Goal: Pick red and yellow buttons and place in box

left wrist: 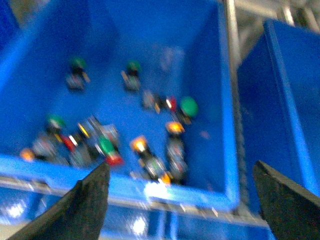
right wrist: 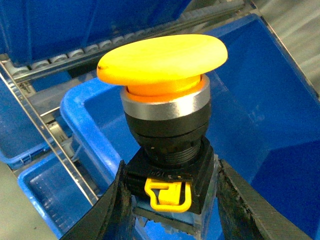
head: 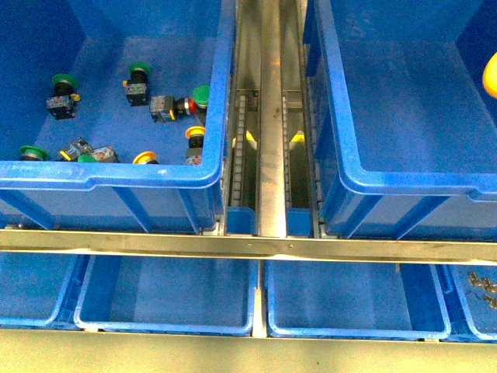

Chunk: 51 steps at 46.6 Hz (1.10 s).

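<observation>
Yellow, smooth and glossy, the wide mushroom cap of the yellow button point(right wrist: 165, 57) sits on a silver ring and a stubby black threaded body with a yellow clip at its base. The right tool point(right wrist: 170, 200) is clenched on that base, its dark, rough fingers point(right wrist: 107, 210) on either side; the button's long axis runs out from between the fingers, cap end away from the wrist. Only the right wrist view shows this grip; the front view catches just a yellow sliver point(head: 490, 74) at its right edge, over the right box point(head: 404, 186). The left tool point(left wrist: 182, 197) is spread wide, grasping nothing, above the left bin point(head: 109, 172) of scattered small buttons, blurred in its own view.
</observation>
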Motion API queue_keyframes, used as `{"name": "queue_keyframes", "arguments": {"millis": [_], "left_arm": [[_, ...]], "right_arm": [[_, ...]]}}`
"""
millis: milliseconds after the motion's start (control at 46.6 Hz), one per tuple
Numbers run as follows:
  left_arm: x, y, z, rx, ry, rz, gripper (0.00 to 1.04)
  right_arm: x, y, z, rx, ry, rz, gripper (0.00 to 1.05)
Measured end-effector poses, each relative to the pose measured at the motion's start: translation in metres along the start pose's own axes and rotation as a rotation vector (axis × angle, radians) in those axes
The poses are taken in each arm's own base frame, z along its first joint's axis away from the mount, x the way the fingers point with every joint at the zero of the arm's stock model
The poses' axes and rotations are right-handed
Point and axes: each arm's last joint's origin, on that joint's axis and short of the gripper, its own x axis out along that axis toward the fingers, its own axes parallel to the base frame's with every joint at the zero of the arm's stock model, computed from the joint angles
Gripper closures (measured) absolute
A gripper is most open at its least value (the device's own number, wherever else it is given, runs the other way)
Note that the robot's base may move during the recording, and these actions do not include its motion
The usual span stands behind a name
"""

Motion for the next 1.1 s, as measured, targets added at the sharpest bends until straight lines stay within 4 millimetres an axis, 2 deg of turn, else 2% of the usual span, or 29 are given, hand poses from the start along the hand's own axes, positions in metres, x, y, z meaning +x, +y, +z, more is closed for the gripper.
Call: {"name": "queue_keyframes", "arguments": {"millis": [86, 150, 301, 537, 644, 988, 1095], "left_arm": [[-0.008, 0.016, -0.006, 0.127, -0.183, 0.029, 0.38], [-0.015, 0.024, -0.005, 0.177, -0.247, 0.023, 0.48], [-0.024, 0.039, -0.011, 0.246, -0.263, 0.029, 0.70], [-0.033, 0.058, -0.023, 0.271, -0.256, 0.050, 1.03], [-0.039, 0.064, -0.026, 0.277, -0.260, 0.041, 1.02], [-0.053, 0.086, -0.035, 0.280, -0.261, 0.049, 1.02], [-0.055, 0.087, -0.040, 0.283, -0.274, 0.040, 1.02]], "right_arm": [[-0.003, 0.004, 0.002, -0.003, 0.006, 0.003, 0.68], [-0.005, 0.005, 0.004, -0.001, 0.014, 0.000, 0.68], [-0.006, 0.006, 0.010, -0.005, 0.010, -0.001, 0.68], [0.002, -0.004, 0.019, 0.039, 0.047, -0.040, 0.68], [0.010, -0.007, 0.025, 0.058, 0.048, -0.056, 0.68], [0.036, 0.003, 0.025, 0.122, 0.105, -0.061, 0.69], [0.042, 0.002, 0.024, 0.142, 0.116, -0.066, 0.69]]}}
